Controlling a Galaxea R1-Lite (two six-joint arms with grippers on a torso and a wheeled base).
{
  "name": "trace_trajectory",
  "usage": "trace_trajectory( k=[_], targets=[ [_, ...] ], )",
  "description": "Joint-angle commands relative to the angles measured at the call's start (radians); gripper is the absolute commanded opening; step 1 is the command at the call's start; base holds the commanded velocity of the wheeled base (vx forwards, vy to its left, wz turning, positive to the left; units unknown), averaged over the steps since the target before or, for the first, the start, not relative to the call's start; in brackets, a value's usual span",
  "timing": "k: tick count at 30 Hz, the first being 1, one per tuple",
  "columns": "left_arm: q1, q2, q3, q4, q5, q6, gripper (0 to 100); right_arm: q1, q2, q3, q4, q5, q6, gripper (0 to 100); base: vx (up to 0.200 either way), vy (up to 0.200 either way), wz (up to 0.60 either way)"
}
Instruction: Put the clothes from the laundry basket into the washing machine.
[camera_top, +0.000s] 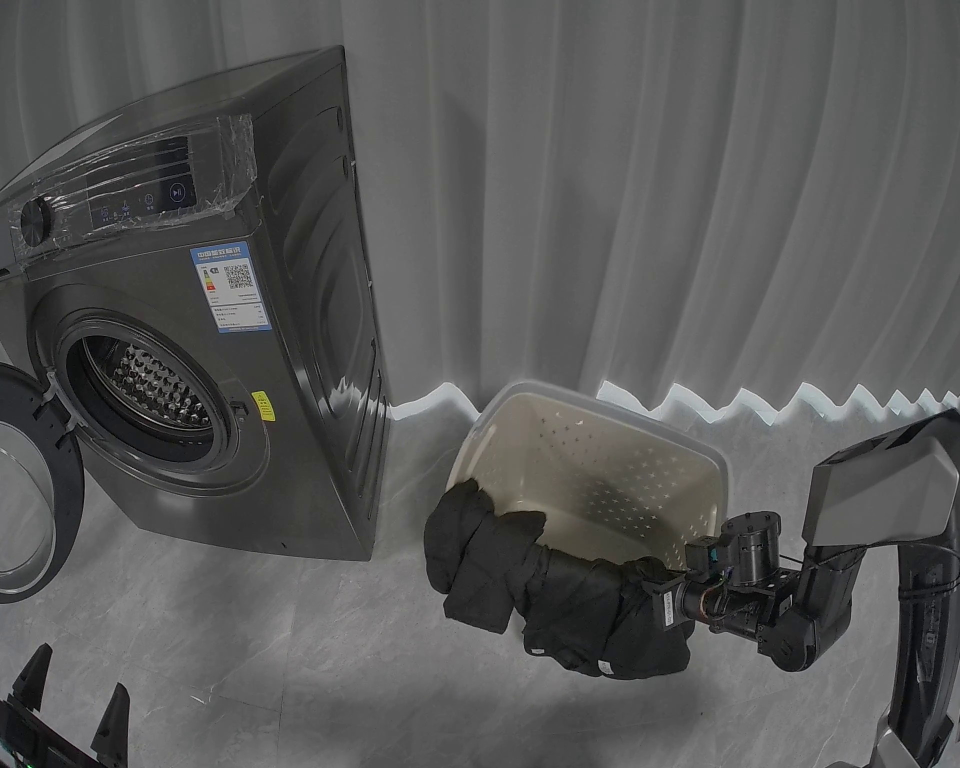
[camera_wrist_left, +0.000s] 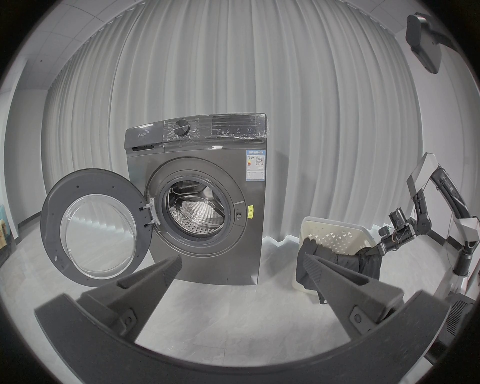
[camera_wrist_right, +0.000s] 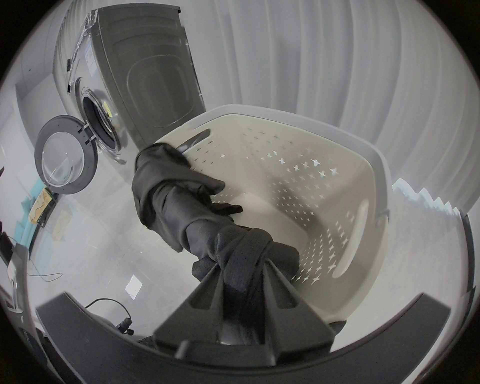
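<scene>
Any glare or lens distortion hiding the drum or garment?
Head view: glare strip under the curtain hem behind the laundry basket; drum lit, holes readable. Left wrist view: fisheye bows the curtain. Right wrist view: folds of the black garment visible in the right gripper.

A white pleated curtain (camera_top: 650, 200) hangs across the back, its hem meeting the pale grey marbled floor (camera_top: 300, 640). A thin black cable (camera_wrist_right: 124, 325) lies on that floor.

A staged laundry set before me, more studio than home, floor-length white curtains (camera_top: 650, 200) behind everything, pale marble-look floor (camera_top: 300, 650), a washing machine (camera_top: 200, 400) with wrapping film (camera_top: 225, 150) on its control panel (camera_top: 140, 200), a laundry basket (camera_top: 600, 460) beside it
</scene>
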Motion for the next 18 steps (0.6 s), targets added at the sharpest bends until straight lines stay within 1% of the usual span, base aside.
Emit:
trace_trajectory(
  k=[1,3,11,18],
  targets=[
    [-0.001,-0.018,0.018,0.0,0.0,-0.002,100,-0.002,-0.01,0.0,0.0,-0.004,0.003,0,0.0,0.0,0.0],
    [0.0,-0.018,0.018,0.001,0.0,-0.002,100,-0.002,-0.018,0.0,-0.003,-0.004,0.003,0,0.0,0.0,0.0],
    [-0.001,-0.018,0.018,0.0,0.0,-0.002,100,0.004,-0.171,0.008,-0.011,0.016,0.004,0,0.0,0.0,0.0],
    [-0.001,-0.018,0.018,0.0,0.0,0.0,100,-0.007,-0.173,0.006,-0.019,0.017,0.004,0,0.0,0.0,0.0]
  ],
)
